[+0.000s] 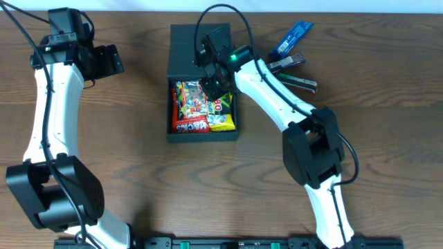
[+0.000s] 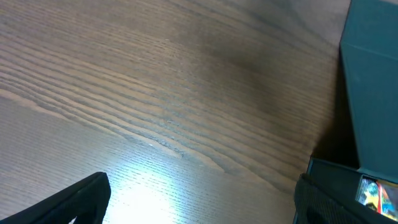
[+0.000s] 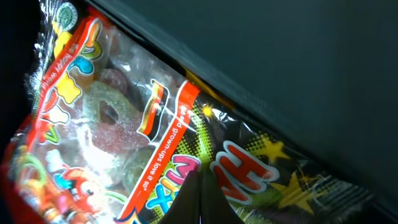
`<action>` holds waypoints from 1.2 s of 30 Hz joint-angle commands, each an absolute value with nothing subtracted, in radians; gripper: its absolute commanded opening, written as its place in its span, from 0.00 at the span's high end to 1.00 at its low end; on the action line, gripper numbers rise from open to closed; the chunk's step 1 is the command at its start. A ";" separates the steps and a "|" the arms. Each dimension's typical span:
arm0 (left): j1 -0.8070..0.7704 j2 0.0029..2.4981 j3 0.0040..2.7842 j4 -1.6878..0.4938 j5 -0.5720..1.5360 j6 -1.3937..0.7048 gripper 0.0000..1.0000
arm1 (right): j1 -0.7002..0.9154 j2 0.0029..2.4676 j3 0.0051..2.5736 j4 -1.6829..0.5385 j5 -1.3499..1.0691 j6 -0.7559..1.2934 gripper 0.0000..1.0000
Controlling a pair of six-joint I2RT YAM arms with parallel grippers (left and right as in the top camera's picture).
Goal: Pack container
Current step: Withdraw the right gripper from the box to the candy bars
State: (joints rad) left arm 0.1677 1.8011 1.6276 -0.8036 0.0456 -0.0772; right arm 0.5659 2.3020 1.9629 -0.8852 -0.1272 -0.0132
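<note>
The dark grey-green container (image 1: 178, 131) sits at the table's middle back with its flap lid (image 1: 187, 48) folded open behind it. Several colourful candy packets lie inside, among them a red one (image 1: 190, 104) and a yellow one (image 1: 223, 119). My right gripper (image 1: 214, 86) reaches down into the container. In the right wrist view its fingers (image 3: 200, 186) are pressed together, tips against a black and green packet (image 3: 267, 180), beside its clear orange-edged gummy part (image 3: 106, 124) and the container's dark wall (image 3: 280, 62). My left gripper (image 1: 107, 61) is open and empty over bare table (image 2: 202, 199), left of the container (image 2: 373, 93).
A blue packet (image 1: 294, 36) and two dark packets (image 1: 287, 63) (image 1: 301, 83) lie on the table right of the container, near my right arm. The table's back edge runs just behind the lid.
</note>
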 commanded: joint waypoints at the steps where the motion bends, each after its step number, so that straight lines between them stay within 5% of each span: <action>1: 0.170 1.812 1.638 -0.807 0.042 -0.067 0.05 | 0.564 2.310 1.925 -0.870 -0.101 0.030 0.98; 18: 0.170 1.812 1.638 -0.808 0.042 -0.067 0.05 | 0.533 2.223 2.192 -0.886 -0.097 0.048 0.96; 26: 0.170 1.812 1.638 -0.808 0.042 -0.067 0.04 | 0.345 2.219 2.236 -0.889 -0.027 0.311 0.38; 36: 0.170 1.812 1.638 -0.806 0.042 -0.067 0.05 | 0.213 2.317 2.278 -0.845 0.023 0.459 0.08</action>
State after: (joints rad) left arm 0.1677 1.8011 1.6276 -0.8043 0.0456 -0.0772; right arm 0.2176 2.2490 2.2421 -0.8486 0.0044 0.4152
